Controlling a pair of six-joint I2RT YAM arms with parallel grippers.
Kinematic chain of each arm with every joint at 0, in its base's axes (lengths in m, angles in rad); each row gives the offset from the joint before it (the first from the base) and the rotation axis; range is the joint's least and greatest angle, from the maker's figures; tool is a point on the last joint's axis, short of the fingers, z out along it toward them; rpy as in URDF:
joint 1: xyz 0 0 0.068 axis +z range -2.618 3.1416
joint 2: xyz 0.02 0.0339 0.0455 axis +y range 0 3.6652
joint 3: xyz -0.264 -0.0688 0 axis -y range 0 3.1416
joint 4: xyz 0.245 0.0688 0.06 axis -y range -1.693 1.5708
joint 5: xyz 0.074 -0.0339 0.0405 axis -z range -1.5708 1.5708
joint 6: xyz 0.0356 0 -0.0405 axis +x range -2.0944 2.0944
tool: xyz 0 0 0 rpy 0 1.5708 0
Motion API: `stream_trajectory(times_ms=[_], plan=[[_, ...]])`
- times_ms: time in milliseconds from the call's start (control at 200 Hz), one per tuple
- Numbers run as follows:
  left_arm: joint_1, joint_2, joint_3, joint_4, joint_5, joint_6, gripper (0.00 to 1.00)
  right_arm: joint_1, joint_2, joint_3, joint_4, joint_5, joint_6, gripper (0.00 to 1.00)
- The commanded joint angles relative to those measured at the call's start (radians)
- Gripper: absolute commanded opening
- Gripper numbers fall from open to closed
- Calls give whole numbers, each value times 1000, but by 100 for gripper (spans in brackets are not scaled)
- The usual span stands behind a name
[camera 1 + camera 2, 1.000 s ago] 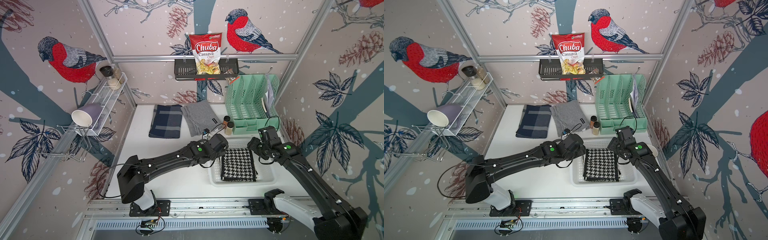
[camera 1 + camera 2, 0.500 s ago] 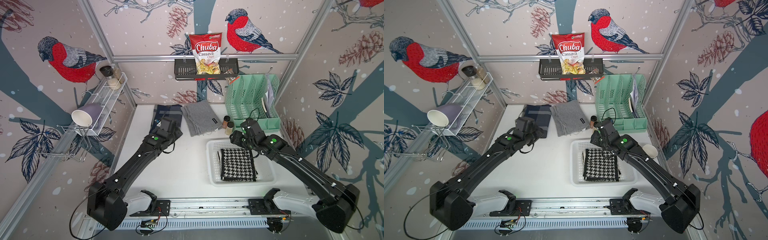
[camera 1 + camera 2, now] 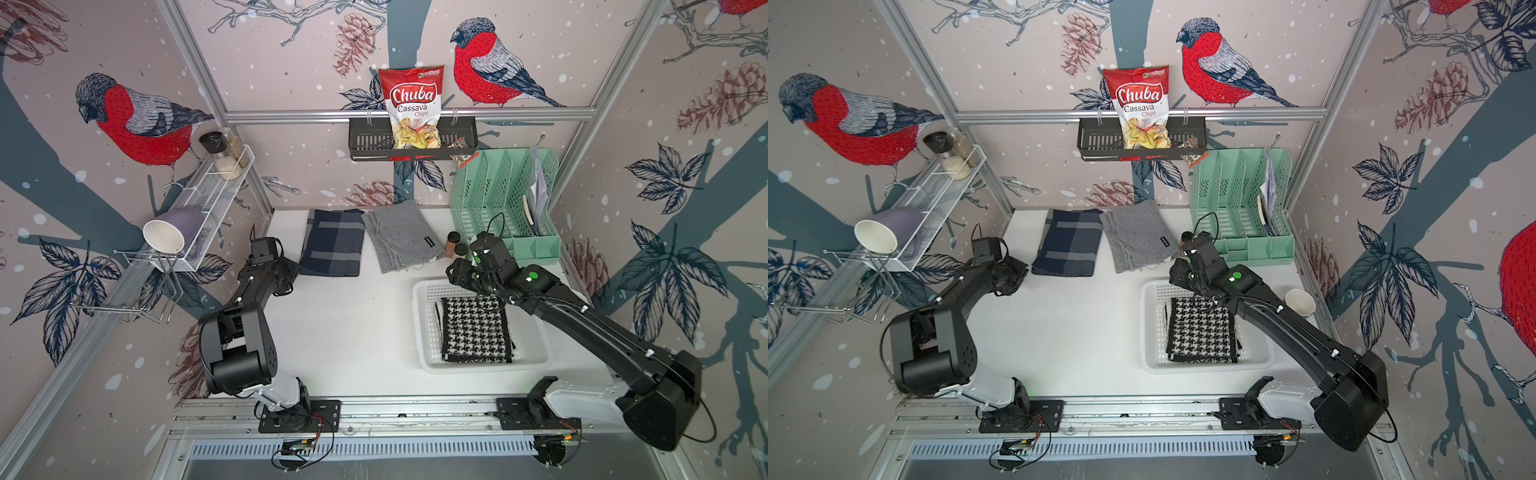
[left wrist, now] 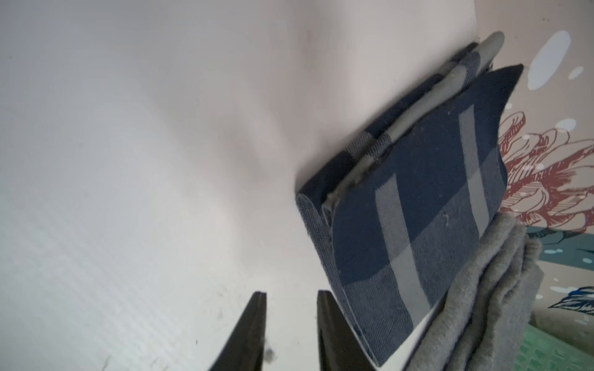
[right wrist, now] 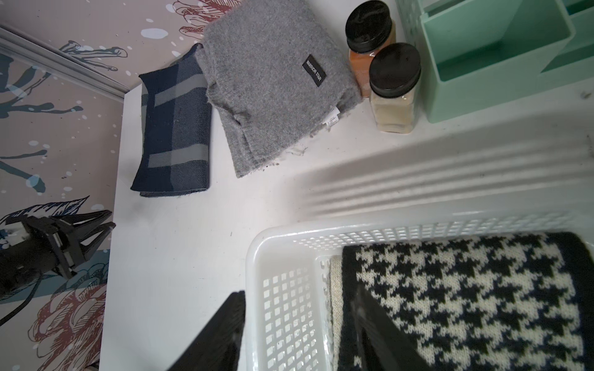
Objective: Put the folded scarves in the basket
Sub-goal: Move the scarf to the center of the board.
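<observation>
Handling: navy scarf (image 3: 332, 243) likely soft, light, layers splay | pinch whole stack, near-left edge | left gripper (image 4: 292, 294), right gripper (image 5: 299, 290): jaws apart, empty

The red and white chip bag (image 3: 413, 104) (image 3: 1140, 104), standing in the black rack (image 3: 365, 143) at upper centre in both top views, reads "Chuba Cassava Chips". In the right wrist view, a small black label (image 5: 314, 70) on the grey scarf (image 5: 266, 106) reads "WARRIOR STAR".

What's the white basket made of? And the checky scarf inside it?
The basket looks like smooth, slightly shiny moulded plastic, with neat grid holes. The black-and-white scarf looks knitted, maybe wool or acrylic yarn: small stitch loops show in its matt surface.
</observation>
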State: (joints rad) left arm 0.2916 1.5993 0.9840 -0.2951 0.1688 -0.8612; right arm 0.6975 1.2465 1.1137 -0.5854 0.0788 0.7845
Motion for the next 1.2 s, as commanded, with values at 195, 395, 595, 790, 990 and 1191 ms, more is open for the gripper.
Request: stream_trajectory(times_ms=[195,395,595,790,990,1191], plan=[[81,245,99,164,177,64,42,-20,2,-14,42,-27,-7,59],[100,339,136,198,230,101,43,-37,2,-29,46,-43,-10,59],[101,386,152,206,303,111,42,-42,34,-23,47,-60,-14,59],[101,386,129,195,302,117,36,-43,39,-25,56,-59,-4,59],[97,414,131,203,334,111,30,-43,40,-34,57,-63,2,59],[93,406,100,206,317,111,26,-43,48,-35,62,-67,4,59]])
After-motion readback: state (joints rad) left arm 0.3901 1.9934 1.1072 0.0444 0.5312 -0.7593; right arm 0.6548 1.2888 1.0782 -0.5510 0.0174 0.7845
